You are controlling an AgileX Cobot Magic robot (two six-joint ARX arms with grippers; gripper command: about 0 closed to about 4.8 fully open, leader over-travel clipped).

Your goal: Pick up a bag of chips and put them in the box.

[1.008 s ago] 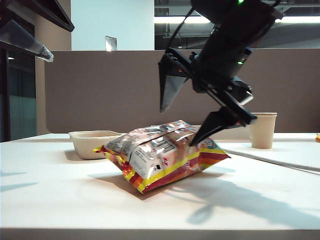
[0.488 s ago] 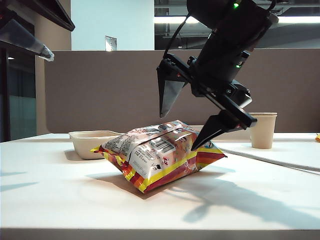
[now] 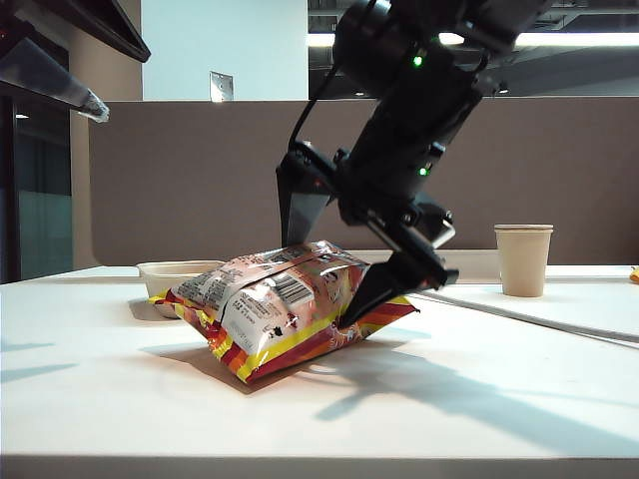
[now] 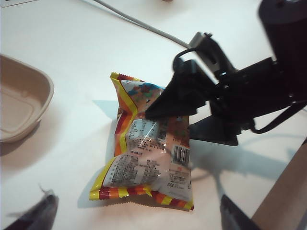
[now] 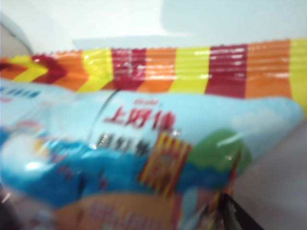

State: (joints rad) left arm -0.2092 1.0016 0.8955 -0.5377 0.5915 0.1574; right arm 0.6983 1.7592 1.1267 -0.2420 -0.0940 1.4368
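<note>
While the bag of chips [image 3: 285, 304] lies flat on the white surface [image 3: 120, 399], printed barcode panel upward, the items run from left to right as follows.

Left hand [image 4: 139, 218]: only two dark fingertips show at the edge of the left wrist view, standing wide apart above the surface, near the bag's striped end seam and holding nothing.

Box [image 3: 175, 282]: beige pulp tray, just behind and to the left of the bag in the exterior view; whether they touch cannot be told.

Bag of chips: puffy, red, orange and yellow stripes along its edges, lying at the middle of the surface.

Right hand [image 3: 329, 254]: black, tilted down over the bag's right end, fingers spread wide. One finger [image 3: 298, 205] hangs above the bag's top; the other rests at the bag's right side, low by the surface. The bag sits between them, not lifted. The right wrist view is filled by the blurred bag at close range.

Paper cup [image 3: 523, 259]: upright, far right, well apart from the bag.
</note>
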